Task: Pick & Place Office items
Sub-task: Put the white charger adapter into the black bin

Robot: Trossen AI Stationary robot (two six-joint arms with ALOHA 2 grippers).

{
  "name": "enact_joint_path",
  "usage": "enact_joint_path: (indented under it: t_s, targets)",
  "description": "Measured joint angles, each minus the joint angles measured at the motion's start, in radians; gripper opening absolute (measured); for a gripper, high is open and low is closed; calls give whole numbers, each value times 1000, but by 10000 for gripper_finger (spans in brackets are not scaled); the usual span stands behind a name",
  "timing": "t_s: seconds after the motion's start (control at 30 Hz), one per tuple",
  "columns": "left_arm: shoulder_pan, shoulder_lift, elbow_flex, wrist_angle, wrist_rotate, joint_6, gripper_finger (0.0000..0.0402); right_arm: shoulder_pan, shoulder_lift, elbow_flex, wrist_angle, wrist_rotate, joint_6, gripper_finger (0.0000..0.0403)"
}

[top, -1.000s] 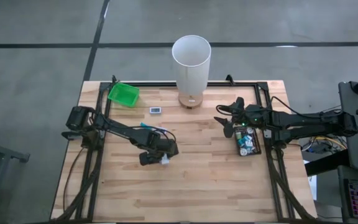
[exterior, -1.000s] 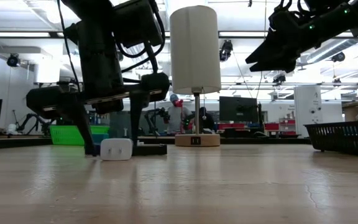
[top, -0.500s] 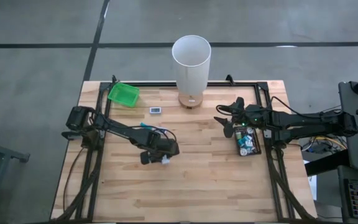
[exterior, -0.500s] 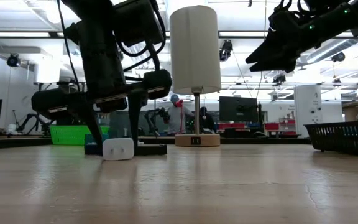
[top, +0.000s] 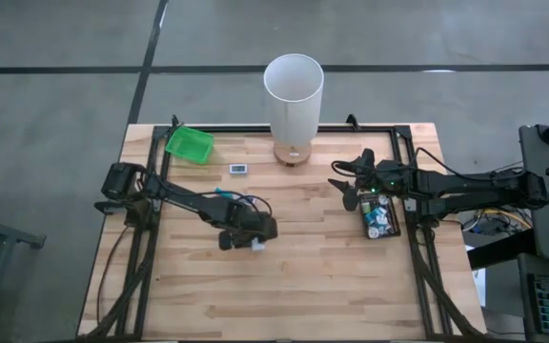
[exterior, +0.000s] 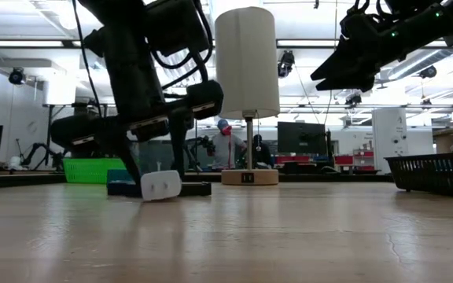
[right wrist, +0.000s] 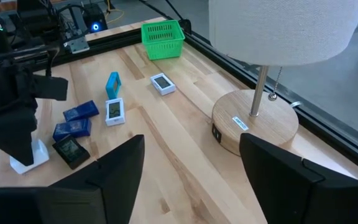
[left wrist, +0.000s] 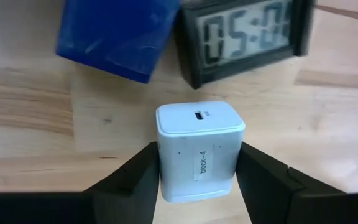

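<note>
I read the left gripper (top: pixel 246 238) near the centre of the table (top: pixel 303 286), at about 7 o'clock from the lamp (top: pixel 294 95); in the left wrist view its two dark fingers (left wrist: pixel 135 183) are clamped against both flanks of a white charger block (left wrist: pixel 199 152) (labelled "block-4", port face pointing away from the wrist); in the low view that block (exterior: pixel 161 185) sits tilted, one lower corner on or just at the wood, I cannot tell which.

Just beyond the block, the left wrist view shows a dark blue rectangular piece (left wrist: pixel 114 34) and a small black digital clock (left wrist: pixel 247 37), side by side on the table and not touching the block.

The right gripper (top: pixel 348 195) hangs above the table at about 4 o'clock from the lamp, beside the black tray (top: pixel 381 217) at the table's right side; its fingers (right wrist: pixel 114 171) stand apart with nothing between them (the low view confirms that it is well clear of the surface).

Further office items appear in the right wrist view: two dark blue pieces (right wrist: pixel 79 112), a white-faced unit (right wrist: pixel 114 111), a light blue upright piece (right wrist: pixel 112 84) and a small white display (right wrist: pixel 163 83), all loose on the wood; the green tray (top: pixel 190 144) sits at the far left corner, at 9 o'clock from the lamp; the black tray holds several small teal and white pieces.
</note>
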Motion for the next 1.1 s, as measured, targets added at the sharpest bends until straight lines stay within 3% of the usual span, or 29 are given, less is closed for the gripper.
enact_joint_path:
  t_s: [0.2,0.33,0.47,0.67,0.93,1.1]
  targets:
    - [-7,-4,51,-5,-48,92,184,0,0,0,0,0,0,253]
    - [-9,-8,94,-14,-169,166,185,0,0,0,0,0,0,257]
    - [-12,-8,138,-5,-313,312,185,0,0,0,0,0,0,262]
    - [-6,-9,204,49,-398,633,182,0,0,0,0,0,0,268]
    - [29,-10,259,177,-412,1148,182,0,0,0,0,0,0,261]
    - [58,-11,259,283,-341,1330,182,0,0,0,0,0,0,256]
